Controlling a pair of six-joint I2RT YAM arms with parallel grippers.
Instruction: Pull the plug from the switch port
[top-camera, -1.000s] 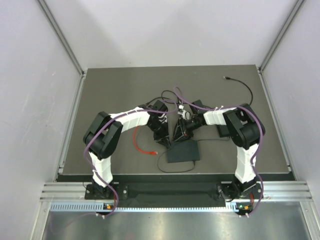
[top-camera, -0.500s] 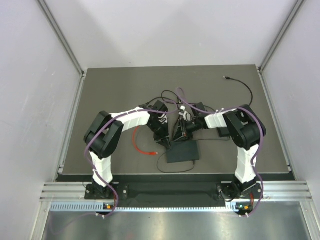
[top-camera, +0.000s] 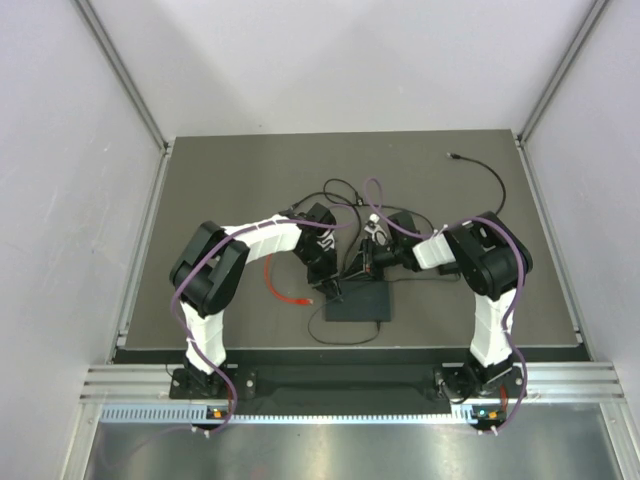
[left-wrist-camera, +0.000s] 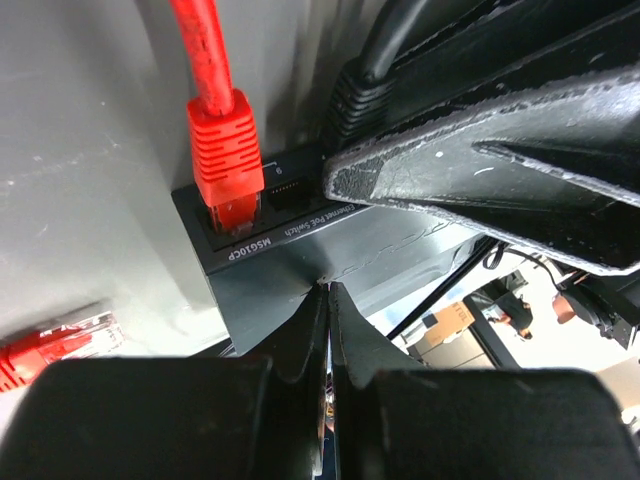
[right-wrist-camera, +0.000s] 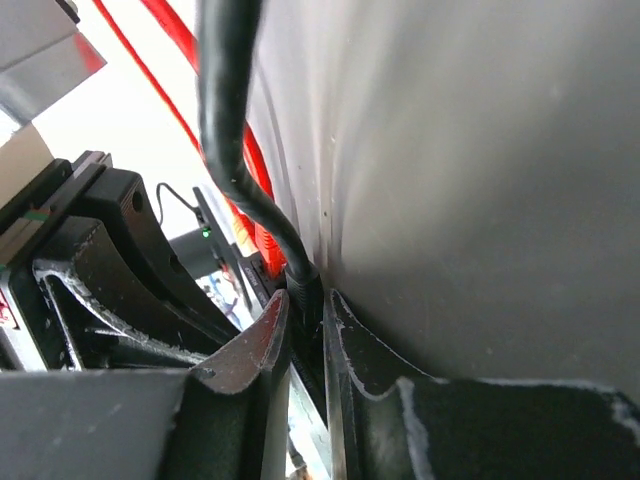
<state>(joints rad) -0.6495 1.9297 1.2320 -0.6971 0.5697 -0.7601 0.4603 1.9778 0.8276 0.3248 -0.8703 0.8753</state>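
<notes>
Both arms reach inward low over the counter (top-camera: 220, 180) and meet at the switch (top-camera: 357, 304), which lies near the front middle. The left hand (left-wrist-camera: 328, 300), fingers pressed together, touches the switch's top tip-down. The right hand (right-wrist-camera: 305, 322) pinches the black plug (right-wrist-camera: 303, 288) at the socket row, beside a red plug (left-wrist-camera: 222, 150).

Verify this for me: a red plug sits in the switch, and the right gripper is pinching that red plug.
Not quite. The red plug does sit in the switch, but the right gripper pinches the black plug beside it, as the right wrist view shows.
</notes>
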